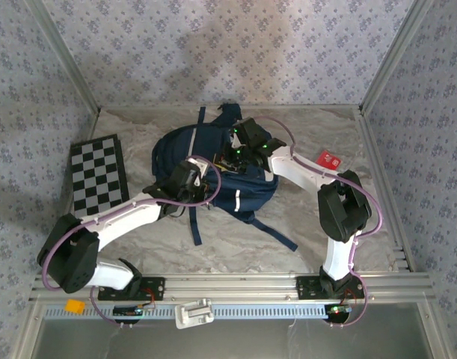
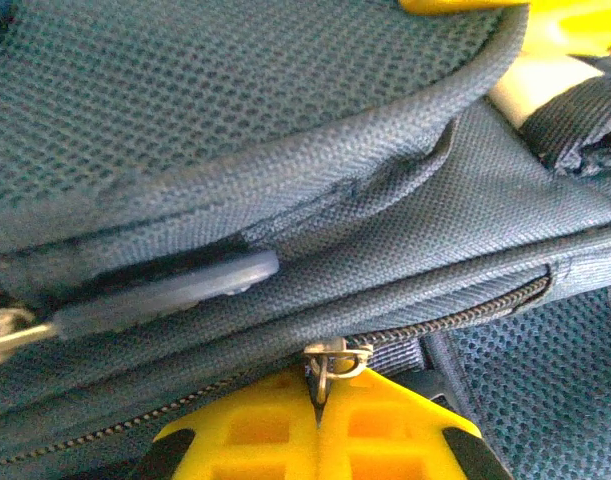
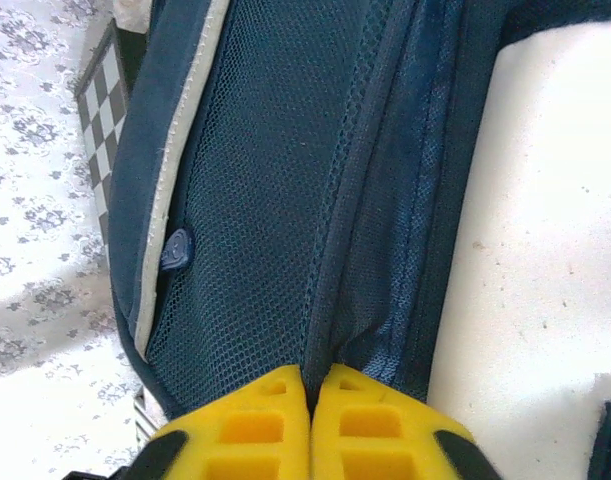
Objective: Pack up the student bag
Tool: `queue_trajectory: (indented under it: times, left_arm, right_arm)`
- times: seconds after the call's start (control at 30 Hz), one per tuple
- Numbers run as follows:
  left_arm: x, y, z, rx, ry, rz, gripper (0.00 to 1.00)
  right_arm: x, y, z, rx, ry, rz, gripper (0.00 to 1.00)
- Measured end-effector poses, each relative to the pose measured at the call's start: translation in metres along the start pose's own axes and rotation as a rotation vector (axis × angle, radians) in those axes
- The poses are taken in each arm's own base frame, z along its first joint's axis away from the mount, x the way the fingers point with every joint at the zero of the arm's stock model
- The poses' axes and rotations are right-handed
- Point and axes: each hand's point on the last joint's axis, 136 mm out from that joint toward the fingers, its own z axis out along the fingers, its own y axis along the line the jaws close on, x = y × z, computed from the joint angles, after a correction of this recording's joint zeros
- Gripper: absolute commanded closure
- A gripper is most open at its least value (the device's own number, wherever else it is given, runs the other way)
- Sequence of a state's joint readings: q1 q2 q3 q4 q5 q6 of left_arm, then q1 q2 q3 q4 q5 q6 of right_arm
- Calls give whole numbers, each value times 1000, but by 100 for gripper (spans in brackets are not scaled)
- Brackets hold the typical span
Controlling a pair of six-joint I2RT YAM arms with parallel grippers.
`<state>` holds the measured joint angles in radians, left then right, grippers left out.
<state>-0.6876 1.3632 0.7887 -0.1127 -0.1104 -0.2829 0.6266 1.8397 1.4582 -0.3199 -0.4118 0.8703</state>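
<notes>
Student bag [image 1: 185,148], a large navy blue fabric backpack, lies flat at mid-bench, its dark straps trailing toward the near edge over the pale marbled bench [image 1: 325,224]. Left pincer [image 2: 320,395] is at the bag's near-left side. Its yellow fingers [image 2: 250,430] are pressed together, with a small metal zip pull [image 2: 332,358] nipped between the tips. The zip track runs diagonally past, just above them, under a rounded mesh-covered edge. Right pincer [image 3: 310,385] is near the middle of the bag. Its fingers are also together, pinching a raised fold of navy fabric where a mesh panel meets a seam (no gap visible between the tips). A pale stripe runs along the mesh panel's edge. A black-and-white checkerboard [image 1: 99,173] lies left of the bag, apart from it. A small red card [image 1: 329,159] lies on the bench to the right, near the right arm.
</notes>
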Motion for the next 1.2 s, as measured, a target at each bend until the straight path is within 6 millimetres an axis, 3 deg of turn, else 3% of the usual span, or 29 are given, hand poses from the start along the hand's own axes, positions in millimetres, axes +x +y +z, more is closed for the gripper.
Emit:
queue_trajectory:
  times: [0.07, 0.13, 0.33, 0.4, 0.47, 0.6, 0.7, 0.9, 1.03, 1.2]
  left_arm:
    - [1, 0, 0, 0, -1, -17, 100]
    - [1, 0, 0, -1, 0, -29, 100]
    - [1, 0, 0, -5, -2, -51, 100]
    - [1, 0, 0, -8, -3, -55, 100]
    - [1, 0, 0, -11, -4, -63, 100]
    - [3, 0, 1, -19, -5, -73, 100]
    - [4, -3, 0, -18, -6, -78, 100]
    - [11, -24, 0, -5, -1, -70, 100]
    - [16, -53, 10, 26, 25, -66, 100]
    - [1, -88, 16, 70, 17, -95, 100]
  right_arm:
    - [6, 1, -5, 11, 11, -20, 61]
    - [11, 6, -15, 6, 9, -49, 56]
    - [55, 12, -56, -6, -2, -111, 62]
    - [73, 3, -57, 1, 15, -116, 65]
    - [93, -18, -48, 38, 55, -105, 71]
    - [111, -68, -36, 140, 93, -54, 78]
    - [103, -93, -34, 182, 81, -15, 80]
    - [65, -128, -37, 225, 19, 5, 80]
    - [37, -160, -43, 264, 0, 38, 80]
    - [-5, -183, -58, 299, -52, 50, 77]
